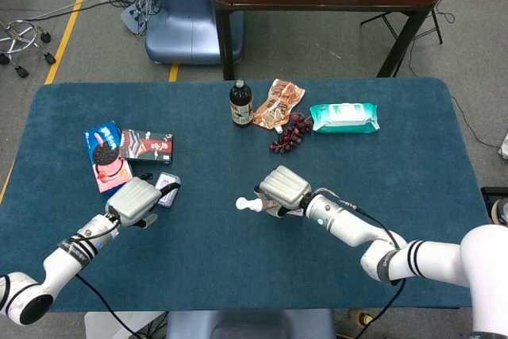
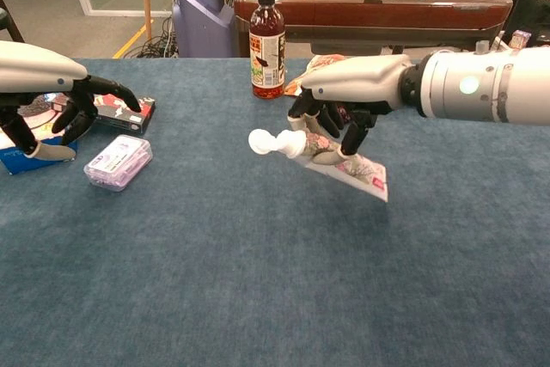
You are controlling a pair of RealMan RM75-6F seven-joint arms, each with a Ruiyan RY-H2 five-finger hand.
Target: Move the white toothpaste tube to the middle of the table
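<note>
White soft plastic toothpaste tube, centre frame, low over blue desk, pinched mid-body by right hand. Light, squashy, likely slippery; grip the body. Left hand empty, fingers apart.

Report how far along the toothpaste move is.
Done: the toothpaste tube is off the table and near its middle, in front of the bottle. In hand: the right hand grips the tube, cap pointing toward the robot's left. The left hand holds nothing, near the small purple pack. Left: set the tube down and let go.
</note>
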